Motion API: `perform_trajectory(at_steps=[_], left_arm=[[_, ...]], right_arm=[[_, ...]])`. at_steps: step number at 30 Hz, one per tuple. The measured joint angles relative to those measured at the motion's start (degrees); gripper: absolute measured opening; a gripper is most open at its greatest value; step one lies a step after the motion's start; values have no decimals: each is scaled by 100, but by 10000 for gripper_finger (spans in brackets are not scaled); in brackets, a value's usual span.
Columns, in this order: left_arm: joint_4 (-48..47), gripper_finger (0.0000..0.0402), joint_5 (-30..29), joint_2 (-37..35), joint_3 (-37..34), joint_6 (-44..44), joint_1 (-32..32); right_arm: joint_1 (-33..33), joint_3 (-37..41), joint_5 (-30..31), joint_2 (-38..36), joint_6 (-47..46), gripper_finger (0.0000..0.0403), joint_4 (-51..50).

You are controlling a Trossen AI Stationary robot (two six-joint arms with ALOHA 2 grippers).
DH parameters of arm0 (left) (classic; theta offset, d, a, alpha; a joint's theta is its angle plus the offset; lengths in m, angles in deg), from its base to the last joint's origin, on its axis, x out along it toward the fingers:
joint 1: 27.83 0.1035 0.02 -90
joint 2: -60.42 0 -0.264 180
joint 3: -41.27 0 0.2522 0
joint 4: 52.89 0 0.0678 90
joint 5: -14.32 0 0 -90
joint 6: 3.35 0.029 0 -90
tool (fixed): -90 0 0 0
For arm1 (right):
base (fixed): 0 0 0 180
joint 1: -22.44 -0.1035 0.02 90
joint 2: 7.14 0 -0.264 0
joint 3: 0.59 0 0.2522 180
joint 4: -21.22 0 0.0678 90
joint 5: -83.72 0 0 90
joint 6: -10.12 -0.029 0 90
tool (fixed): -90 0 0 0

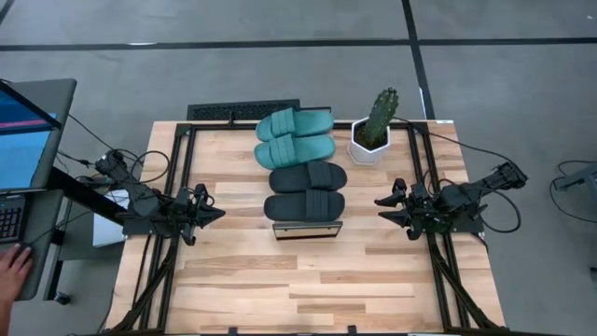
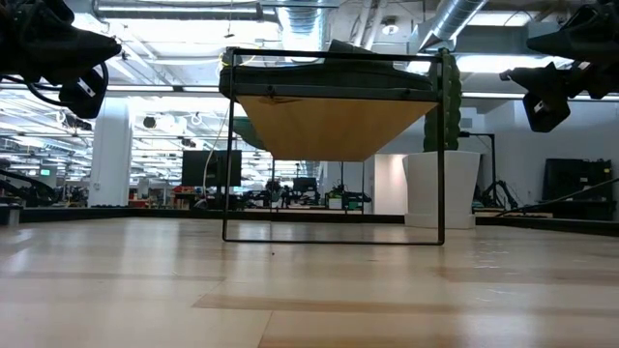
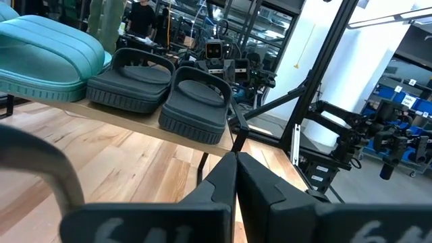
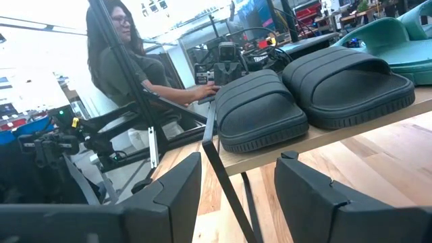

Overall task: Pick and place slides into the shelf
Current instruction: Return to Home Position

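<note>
Four slides lie side by side on the shelf [image 1: 306, 231], soles down on its plank top: two teal ones [image 1: 295, 137] toward the far end and two black ones [image 1: 305, 191] toward the near end. The left wrist view shows a teal slide [image 3: 47, 61] and both black slides [image 3: 162, 91]; the right wrist view shows the black pair [image 4: 310, 94]. My left gripper [image 1: 217, 215] hovers left of the shelf, fingers shut [image 3: 236, 179]. My right gripper [image 1: 384, 207] hovers right of the shelf, fingers open [image 4: 239, 182]. Neither touches anything.
A potted cactus [image 1: 375, 129] in a white pot stands right of the shelf's far end. A black grille [image 1: 229, 112] lies at the table's far edge. Bare wood spreads across the near half of the table [image 1: 308, 289]. A person's hand [image 1: 11, 273] rests beside a laptop off the left edge.
</note>
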Motion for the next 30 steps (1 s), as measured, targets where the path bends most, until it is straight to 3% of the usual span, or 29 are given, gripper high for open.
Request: perform_trajectory(at_steps=[30], left_arm=[[-1, 0, 1, 0, 0, -21, 0]], right_arm=[[0, 0, 0, 1, 0, 175, 0]])
